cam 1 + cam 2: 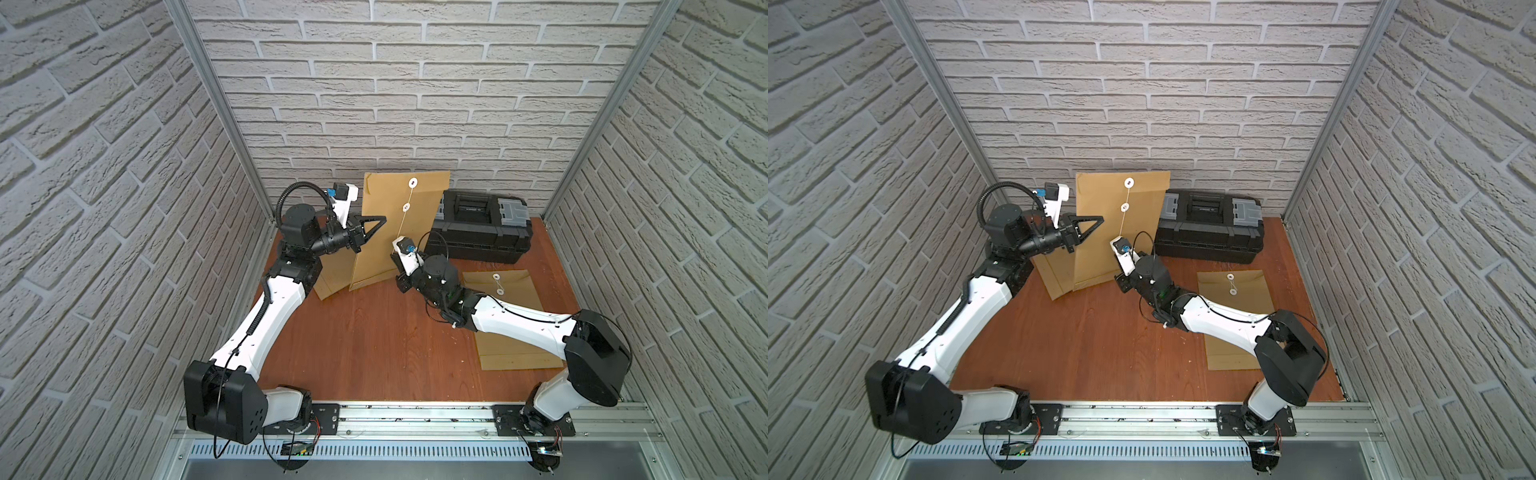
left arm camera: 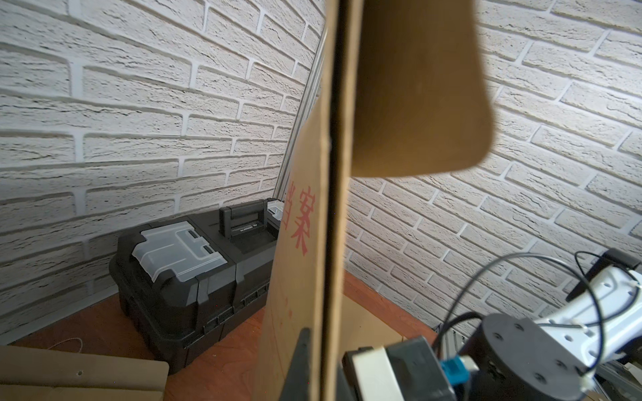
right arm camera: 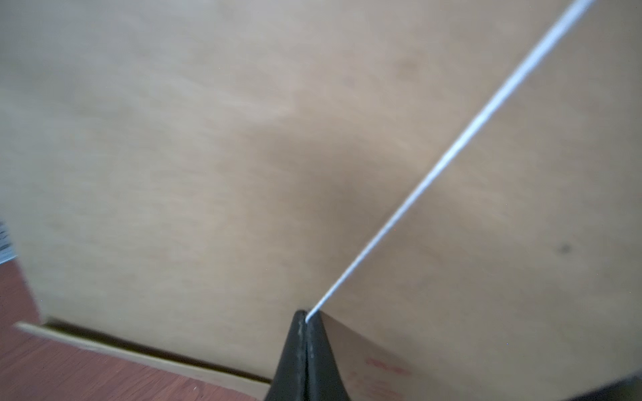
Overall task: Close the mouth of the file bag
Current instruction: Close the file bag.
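A brown file bag [image 1: 382, 257] [image 1: 1096, 262] stands upright near the back wall. My left gripper [image 1: 376, 224] [image 1: 1092, 224] is shut on its left edge; in the left wrist view the jaws [image 2: 324, 347] clamp the edge of the bag [image 2: 298, 277]. The top flap [image 2: 417, 86] curls away from the body. A white string [image 1: 402, 226] [image 3: 451, 152] runs taut from the flap's white button [image 1: 412, 182] past the lower button [image 1: 406, 206] down to my right gripper [image 1: 394, 254] [image 3: 307, 317], which is shut on the string's end close to the bag's face.
A black toolbox [image 1: 482, 232] [image 1: 1208, 232] [image 2: 180, 270] sits at the back right. A second brown envelope [image 1: 332, 278] lies flat behind the held bag on its left. Another envelope [image 1: 511, 299] [image 1: 1246, 291] lies flat under my right arm. Brick walls close in three sides.
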Robot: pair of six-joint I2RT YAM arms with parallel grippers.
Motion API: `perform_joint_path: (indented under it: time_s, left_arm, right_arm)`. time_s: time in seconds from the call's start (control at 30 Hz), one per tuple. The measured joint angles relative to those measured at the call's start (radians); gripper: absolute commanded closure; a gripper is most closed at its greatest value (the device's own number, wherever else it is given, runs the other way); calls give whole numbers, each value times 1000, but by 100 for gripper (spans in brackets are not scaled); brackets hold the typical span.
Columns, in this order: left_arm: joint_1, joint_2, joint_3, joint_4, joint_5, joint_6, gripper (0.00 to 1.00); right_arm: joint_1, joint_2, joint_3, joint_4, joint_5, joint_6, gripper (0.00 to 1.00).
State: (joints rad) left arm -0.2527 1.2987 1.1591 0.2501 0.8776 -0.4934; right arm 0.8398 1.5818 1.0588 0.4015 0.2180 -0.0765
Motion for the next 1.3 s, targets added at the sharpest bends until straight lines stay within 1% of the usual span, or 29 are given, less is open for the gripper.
perform_joint_path:
  time_s: [0.17,0.33,0.63,0.83,1.03,1.3]
  left_arm:
    - [0,0,-1,-19,11,0,100]
    - [0,0,-1,-19,29,0,100]
    - [0,0,-1,-20,66,-1,100]
    - [-2,0,-1,-27,89,-22,100]
    - [0,0,-8,-1,89,-64,100]
    - [6,0,-40,52,74,-133,100]
  right_arm:
    - [61,-5,48,-44,13,-70,97]
    - [77,-4,87,-87,13,-100,97]
    - [81,23,161,-174,6,-131,97]
    - [76,64,207,-230,45,-147,97]
    - [67,68,229,-263,55,-145,97]
    - [49,81,232,-258,39,-146,97]
